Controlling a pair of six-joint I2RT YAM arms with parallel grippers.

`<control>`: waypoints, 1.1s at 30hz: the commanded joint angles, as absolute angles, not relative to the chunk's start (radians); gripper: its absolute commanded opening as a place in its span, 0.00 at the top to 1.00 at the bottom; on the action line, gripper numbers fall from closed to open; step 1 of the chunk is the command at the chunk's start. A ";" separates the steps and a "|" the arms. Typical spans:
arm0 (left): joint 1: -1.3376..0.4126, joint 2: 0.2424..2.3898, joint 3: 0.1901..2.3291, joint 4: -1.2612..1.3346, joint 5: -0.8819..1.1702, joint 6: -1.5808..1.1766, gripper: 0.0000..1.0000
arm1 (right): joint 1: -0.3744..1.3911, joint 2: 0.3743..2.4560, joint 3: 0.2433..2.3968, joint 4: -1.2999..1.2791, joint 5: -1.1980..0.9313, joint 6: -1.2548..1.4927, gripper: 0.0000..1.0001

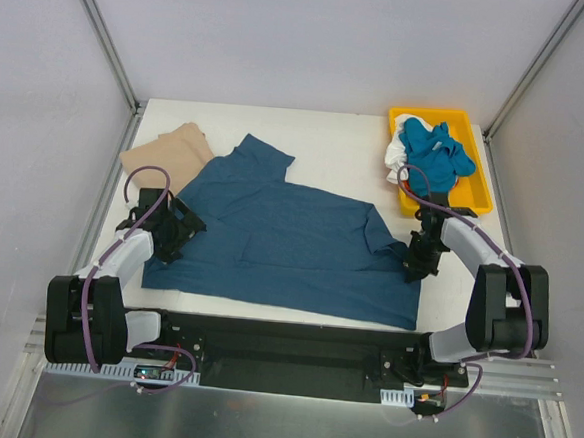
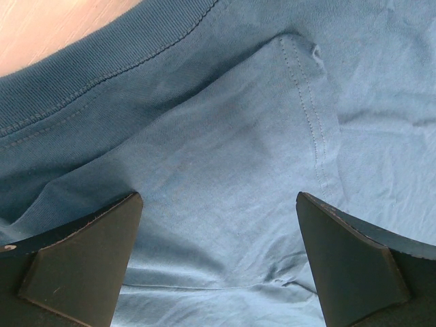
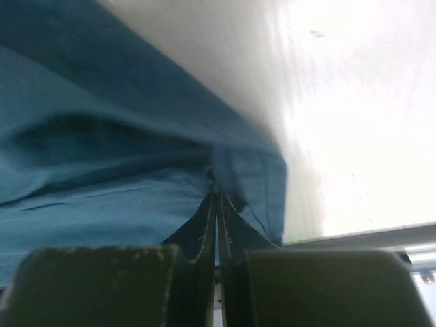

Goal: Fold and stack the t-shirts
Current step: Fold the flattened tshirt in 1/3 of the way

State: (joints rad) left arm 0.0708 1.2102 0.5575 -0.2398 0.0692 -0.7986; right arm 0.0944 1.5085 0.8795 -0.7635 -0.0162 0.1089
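Observation:
A large dark teal-blue t-shirt point(image 1: 290, 244) lies spread on the white table. My left gripper point(image 1: 174, 233) is open, low over the shirt's left edge; in the left wrist view its fingers point(image 2: 88, 259) straddle blue cloth. My right gripper point(image 1: 416, 265) is shut on the shirt's right edge; in the right wrist view point(image 3: 216, 194) the jaws pinch a fold of blue cloth point(image 3: 122, 163). A tan-beige t-shirt point(image 1: 166, 155) lies folded at the back left. A brighter blue t-shirt point(image 1: 437, 154) and a white one point(image 1: 398, 151) are bunched in the yellow tray.
The yellow plastic tray point(image 1: 474, 197) stands at the back right corner. Metal frame posts rise at both back corners. The table's near edge meets the black arm mount rail point(image 1: 283, 349).

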 commanded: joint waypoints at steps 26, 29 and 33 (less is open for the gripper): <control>0.066 1.226 0.563 -0.268 0.006 -0.715 0.01 | 0.087 1.543 0.922 -1.041 0.310 0.248 0.97; 0.064 1.241 0.575 -0.268 0.006 -0.704 0.01 | 0.118 1.536 0.948 -1.087 0.399 0.264 0.97; 0.066 1.250 0.594 -0.267 0.018 -0.692 0.01 | 0.149 1.517 0.956 -1.091 0.364 0.273 0.96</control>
State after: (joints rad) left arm 0.0643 1.2285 0.5747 -0.2455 0.0708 -0.7547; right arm 0.1272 1.5551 0.9203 -1.0111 0.2737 0.2504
